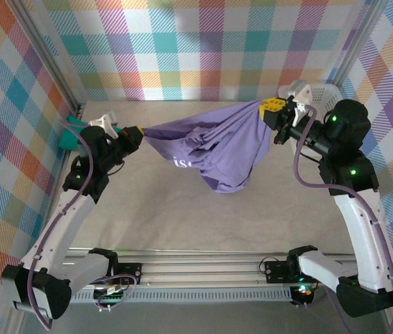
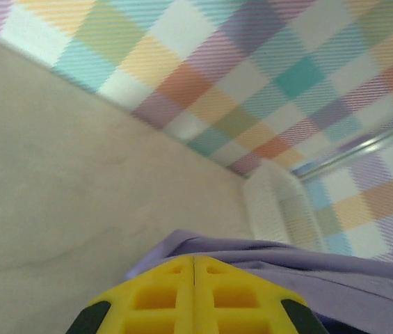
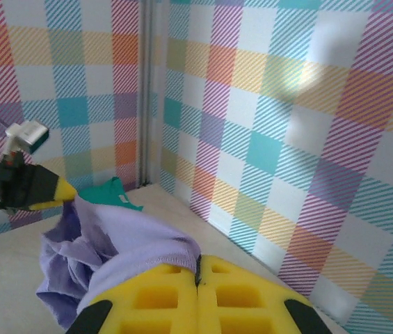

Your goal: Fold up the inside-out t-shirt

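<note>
Inside-out t-shirt (image 1: 217, 149) is lavender and held up off the table (image 1: 182, 229), stretched in the air just left of the white basket (image 1: 325, 92). Its top edge runs taut, sloping down away from the basket. The rest sags in a bunched pouch, and its lowest folds reach the tabletop or hang just above it; can't tell which. Part of the white lettering (image 1: 180, 164) shows on the shirt's lower front, on the side away from the basket.

Right gripper (image 1: 269, 108) is high in the air, well above the basket's height. Its yellow fingers are pressed together, pinching the shirt's high end. In the right wrist view, a stitched hem of the shirt (image 3: 126, 243) goes in between the closed fingers of that gripper (image 3: 197, 278).

Left gripper (image 1: 140, 132) is well away from the basket, across the shirt. It is clamped on the shirt's low end, which is pulled to a point. In the left wrist view its fingers (image 2: 194, 268) are closed tight, with purple cloth (image 2: 335, 278) just past them and the basket (image 2: 273, 202) beyond.

Teal garment (image 1: 71, 136) lies in the far corner opposite the basket, behind the left arm. Plaid walls (image 1: 203, 49) surround the table.
</note>
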Tool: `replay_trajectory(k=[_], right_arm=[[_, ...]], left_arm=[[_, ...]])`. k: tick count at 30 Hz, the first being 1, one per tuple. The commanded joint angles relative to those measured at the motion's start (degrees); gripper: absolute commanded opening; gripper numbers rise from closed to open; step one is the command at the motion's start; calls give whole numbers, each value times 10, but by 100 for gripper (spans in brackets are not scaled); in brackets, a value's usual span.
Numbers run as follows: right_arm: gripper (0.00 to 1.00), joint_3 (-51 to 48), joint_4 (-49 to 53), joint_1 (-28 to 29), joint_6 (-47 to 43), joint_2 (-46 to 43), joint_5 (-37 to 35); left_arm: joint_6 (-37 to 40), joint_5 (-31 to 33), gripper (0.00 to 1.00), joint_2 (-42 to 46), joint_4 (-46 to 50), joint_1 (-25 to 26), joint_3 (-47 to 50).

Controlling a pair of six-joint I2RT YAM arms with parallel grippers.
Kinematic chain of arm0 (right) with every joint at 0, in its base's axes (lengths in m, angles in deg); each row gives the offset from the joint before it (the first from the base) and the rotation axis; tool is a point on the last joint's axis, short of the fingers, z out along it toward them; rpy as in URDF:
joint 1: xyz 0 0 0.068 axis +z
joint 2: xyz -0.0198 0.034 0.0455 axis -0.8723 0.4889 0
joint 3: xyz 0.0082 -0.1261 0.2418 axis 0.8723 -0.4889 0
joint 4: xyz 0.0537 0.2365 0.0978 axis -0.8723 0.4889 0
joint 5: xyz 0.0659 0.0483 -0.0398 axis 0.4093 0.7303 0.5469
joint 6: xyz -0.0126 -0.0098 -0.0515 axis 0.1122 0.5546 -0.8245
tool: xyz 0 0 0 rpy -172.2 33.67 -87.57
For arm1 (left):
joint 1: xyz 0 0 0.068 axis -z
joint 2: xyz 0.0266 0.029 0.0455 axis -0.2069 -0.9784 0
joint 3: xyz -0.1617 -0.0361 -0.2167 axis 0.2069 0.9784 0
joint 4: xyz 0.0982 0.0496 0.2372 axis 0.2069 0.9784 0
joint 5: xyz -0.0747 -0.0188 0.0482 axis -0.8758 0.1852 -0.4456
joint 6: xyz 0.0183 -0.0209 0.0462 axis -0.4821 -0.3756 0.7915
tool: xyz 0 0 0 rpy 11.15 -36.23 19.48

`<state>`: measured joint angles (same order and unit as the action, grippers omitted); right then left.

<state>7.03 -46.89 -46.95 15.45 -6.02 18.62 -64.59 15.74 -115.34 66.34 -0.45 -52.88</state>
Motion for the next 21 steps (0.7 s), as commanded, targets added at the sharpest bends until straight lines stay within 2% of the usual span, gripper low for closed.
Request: replay_trajectory(k=[1,3,7,9,11,14,17,21], right_arm=[[0,-2,17,-3,-25,27,52],[0,-12,12,-4,-24,44,79],[0,-6,9,0,9,108,177],[0,-8,9,7,17,131,196],[0,-17,8,15,21,148,199],[0,-29,7,26,25,164,200],[0,-38,6,33,25,172,195],[0,-40,3,35,28,177,193]], left_arm=[[26,73,0,-29,59,-6,47],[49,73,0,-59,72,-2,60],[81,65,0,-110,82,28,78],[90,61,8,-111,76,45,89],[100,70,27,-94,79,65,98],[124,93,42,-43,73,115,113],[154,82,51,-8,43,182,120],[182,34,53,-38,13,234,106]])
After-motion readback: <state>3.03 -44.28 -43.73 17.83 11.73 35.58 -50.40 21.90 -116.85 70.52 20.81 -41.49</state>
